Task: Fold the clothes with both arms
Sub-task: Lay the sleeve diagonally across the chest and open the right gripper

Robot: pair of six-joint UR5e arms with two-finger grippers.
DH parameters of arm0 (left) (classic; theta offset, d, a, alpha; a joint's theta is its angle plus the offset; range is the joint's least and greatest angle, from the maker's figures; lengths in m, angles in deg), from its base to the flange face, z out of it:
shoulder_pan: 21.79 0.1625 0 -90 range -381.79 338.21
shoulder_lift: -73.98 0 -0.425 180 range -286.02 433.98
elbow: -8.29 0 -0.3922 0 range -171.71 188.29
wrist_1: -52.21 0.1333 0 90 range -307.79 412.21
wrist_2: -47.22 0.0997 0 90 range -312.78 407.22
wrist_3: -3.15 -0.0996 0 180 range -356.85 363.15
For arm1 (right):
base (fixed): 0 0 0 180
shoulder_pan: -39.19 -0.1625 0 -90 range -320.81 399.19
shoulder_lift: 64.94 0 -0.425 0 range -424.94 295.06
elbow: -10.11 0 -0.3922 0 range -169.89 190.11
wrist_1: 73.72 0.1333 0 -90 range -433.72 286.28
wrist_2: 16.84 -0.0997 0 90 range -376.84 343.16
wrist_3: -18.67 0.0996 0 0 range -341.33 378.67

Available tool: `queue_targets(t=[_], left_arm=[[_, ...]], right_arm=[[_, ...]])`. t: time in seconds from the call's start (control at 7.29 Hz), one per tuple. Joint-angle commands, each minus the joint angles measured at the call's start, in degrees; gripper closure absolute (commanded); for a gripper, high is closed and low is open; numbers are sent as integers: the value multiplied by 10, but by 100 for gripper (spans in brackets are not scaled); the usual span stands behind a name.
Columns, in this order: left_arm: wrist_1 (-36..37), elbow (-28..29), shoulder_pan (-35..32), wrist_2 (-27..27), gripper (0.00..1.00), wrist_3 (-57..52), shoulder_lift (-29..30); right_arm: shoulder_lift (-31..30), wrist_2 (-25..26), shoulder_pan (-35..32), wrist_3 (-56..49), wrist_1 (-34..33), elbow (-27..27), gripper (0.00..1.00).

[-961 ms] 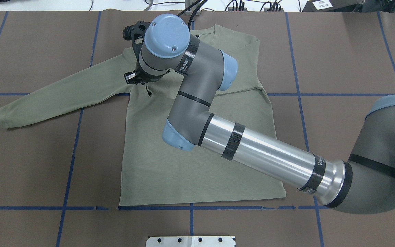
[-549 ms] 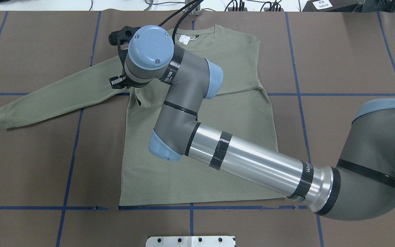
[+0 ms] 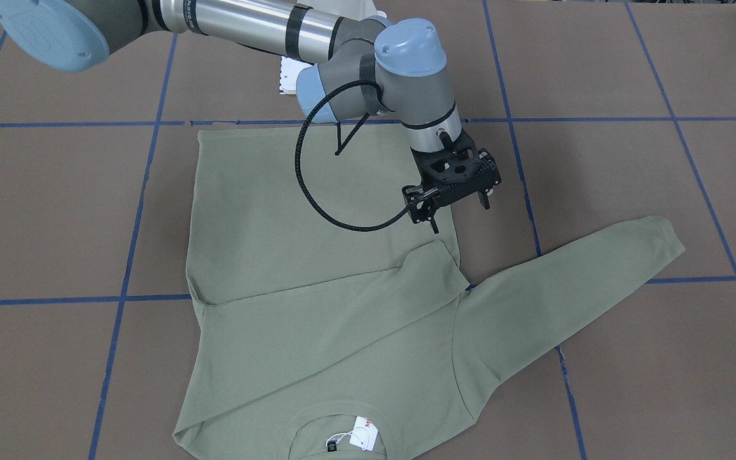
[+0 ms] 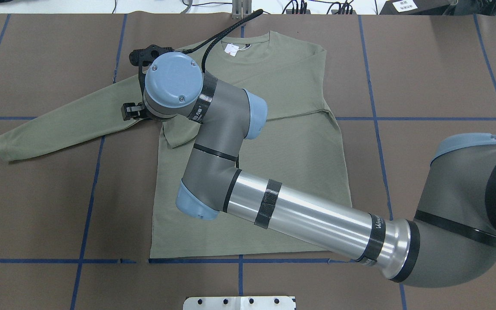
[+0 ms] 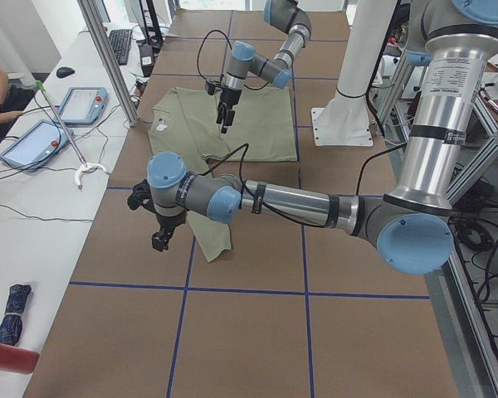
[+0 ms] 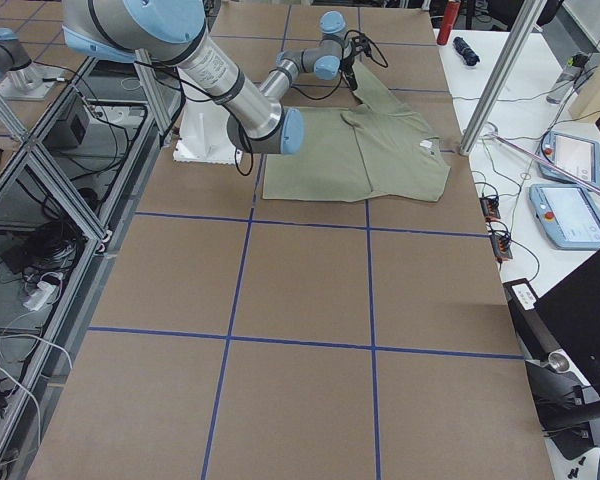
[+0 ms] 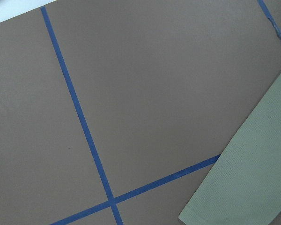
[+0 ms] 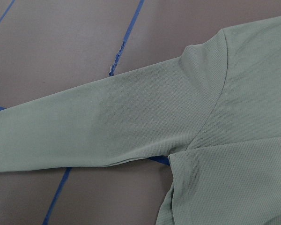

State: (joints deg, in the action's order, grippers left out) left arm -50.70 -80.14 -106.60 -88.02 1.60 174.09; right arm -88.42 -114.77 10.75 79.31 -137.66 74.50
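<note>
Right gripper (image 3: 460,214) jaws apart above fine-knit green shirt (image 3: 317,287); left gripper (image 5: 159,238): cannot tell.

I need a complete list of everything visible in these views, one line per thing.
shirt: one, sage green, on the table; one sleeve folded across the body, one stretched out.
hang tag: one, white, at the neck.
table: one, brown with blue tape lines.
base plate: one, white, robot-side table edge.
control tablets: two, grey-blue, on the white side bench.
right arm: one, grey-silver, across the shirt.
right end effector: one, black, open, near the stretched sleeve's armpit.
left arm: one, grey-silver, near the stretched cuff.
left end effector: one, black, beside that cuff; opening unclear.
</note>
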Motion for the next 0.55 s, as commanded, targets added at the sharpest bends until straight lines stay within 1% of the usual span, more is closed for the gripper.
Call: queue_targets(t=[0.0,0.14,0.27,0.41], left_arm=[[-76,-2,3,2,0,117,-18],[-150,-4,17,5,0,192,-47],[-230,-4,44,14,0,267,-81],[-305,-6,78,58,0,350,-109]], right_arm=[[-6,-51,-27,14,-117,46,0],[-36,-111,-55,14,-206,111,0],[-96,-126,-75,12,-270,205,0],[-167,-129,-102,4,-321,292,0]])
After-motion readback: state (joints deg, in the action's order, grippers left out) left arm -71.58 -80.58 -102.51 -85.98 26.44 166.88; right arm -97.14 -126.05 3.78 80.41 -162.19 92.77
